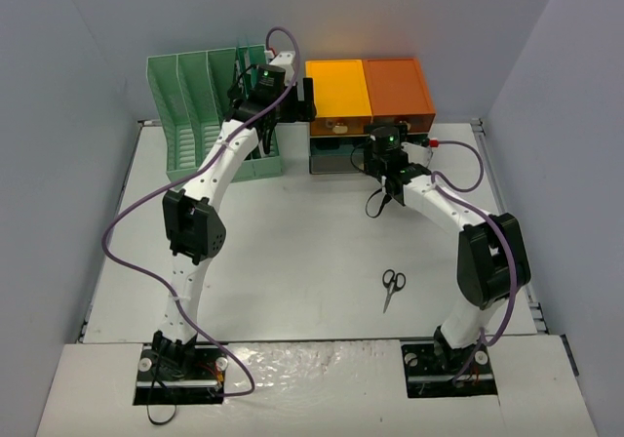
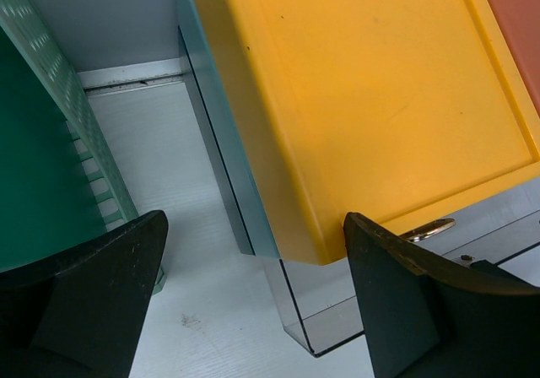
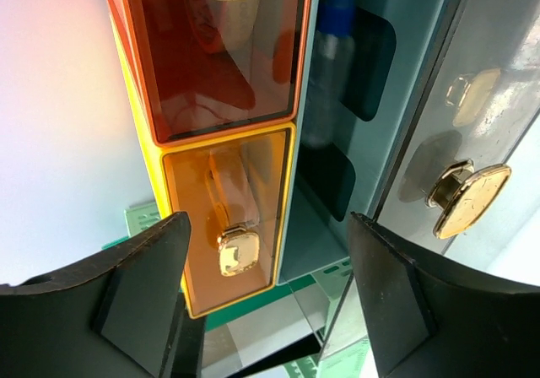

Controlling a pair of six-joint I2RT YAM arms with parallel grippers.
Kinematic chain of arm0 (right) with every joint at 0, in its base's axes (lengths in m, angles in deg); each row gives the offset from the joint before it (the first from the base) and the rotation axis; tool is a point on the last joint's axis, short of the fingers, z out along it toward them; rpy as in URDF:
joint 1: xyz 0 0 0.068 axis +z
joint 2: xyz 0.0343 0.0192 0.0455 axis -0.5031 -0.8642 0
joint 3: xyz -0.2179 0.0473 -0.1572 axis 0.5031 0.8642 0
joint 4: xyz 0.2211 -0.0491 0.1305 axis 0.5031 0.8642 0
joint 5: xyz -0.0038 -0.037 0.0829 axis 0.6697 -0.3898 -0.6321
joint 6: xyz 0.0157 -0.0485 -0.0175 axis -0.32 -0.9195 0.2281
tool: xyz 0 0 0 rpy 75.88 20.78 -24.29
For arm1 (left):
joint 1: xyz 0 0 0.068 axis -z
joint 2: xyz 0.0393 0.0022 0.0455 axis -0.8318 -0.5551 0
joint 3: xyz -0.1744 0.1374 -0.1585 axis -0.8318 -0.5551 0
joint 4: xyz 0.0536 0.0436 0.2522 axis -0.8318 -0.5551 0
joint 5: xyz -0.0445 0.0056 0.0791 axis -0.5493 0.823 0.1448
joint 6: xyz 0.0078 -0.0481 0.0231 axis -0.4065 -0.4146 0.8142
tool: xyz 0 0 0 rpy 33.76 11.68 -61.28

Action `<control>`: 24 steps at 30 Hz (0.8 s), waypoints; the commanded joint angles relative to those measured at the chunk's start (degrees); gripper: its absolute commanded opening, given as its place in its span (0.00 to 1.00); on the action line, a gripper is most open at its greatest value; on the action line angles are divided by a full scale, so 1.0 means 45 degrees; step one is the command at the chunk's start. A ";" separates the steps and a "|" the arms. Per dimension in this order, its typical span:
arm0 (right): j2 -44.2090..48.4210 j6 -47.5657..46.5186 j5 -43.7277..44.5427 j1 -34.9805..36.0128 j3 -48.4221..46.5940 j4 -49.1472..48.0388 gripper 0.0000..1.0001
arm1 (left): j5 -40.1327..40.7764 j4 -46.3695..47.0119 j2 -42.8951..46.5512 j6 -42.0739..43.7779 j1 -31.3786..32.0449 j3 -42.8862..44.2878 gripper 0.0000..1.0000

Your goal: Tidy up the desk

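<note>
Where right tool [image 3: 268, 251] gapes, cabinet ahead.

Surface [image 1: 292, 252]: matte white to light grey. File rack [image 1: 191, 115]: mint green, slotted pattern on the panels. Cabinet [image 1: 370, 105]: yellow-orange left top, darker orange right top, translucent orange drawer fronts, grey-blue frame. Drawer knobs [image 3: 468, 199]: polished gold. Scissors [image 1: 393, 284]: black handles. Left arm [image 1: 222, 164] and right arm [image 1: 439, 203]: white links, black joints. Fingers [image 2: 101, 298]: black.
</note>
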 commanded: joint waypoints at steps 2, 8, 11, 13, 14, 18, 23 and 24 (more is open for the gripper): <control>0.1646 -0.0794 0.0224 0.0250 -0.0556 0.0218 0.65 | 0.0320 -0.1838 0.0758 0.0745 -0.0107 0.0165 0.82; 0.3194 -0.1676 0.0232 0.0622 0.0212 0.1973 0.48 | 0.0296 -0.1838 0.0642 0.0713 -0.0068 0.0338 0.82; 0.3246 -0.2686 0.0119 0.0597 0.0278 0.2916 0.40 | 0.0312 -0.1854 0.0620 0.0730 -0.0048 0.0321 0.82; 0.3027 -0.3201 -0.0139 0.0410 0.0428 0.3510 0.29 | 0.0315 -0.1857 0.0616 0.0730 -0.0048 0.0305 0.82; 0.2906 -0.3423 -0.0279 0.0345 0.0521 0.3653 0.23 | 0.0327 -0.1857 0.0604 0.0742 -0.0048 0.0302 0.82; 0.2176 -0.4634 -0.0167 0.0274 0.0753 0.4144 0.00 | 0.0335 -0.1857 0.0615 0.0766 -0.0048 0.0284 0.82; 0.1608 -0.4699 0.0084 -0.0133 0.1327 0.3791 0.00 | 0.0335 -0.1877 0.0673 0.0805 -0.0048 0.0206 0.82; 0.1454 -0.4793 0.0082 -0.0231 0.1355 0.3633 0.00 | 0.0365 -0.1877 0.0675 0.0808 -0.0048 0.0204 0.82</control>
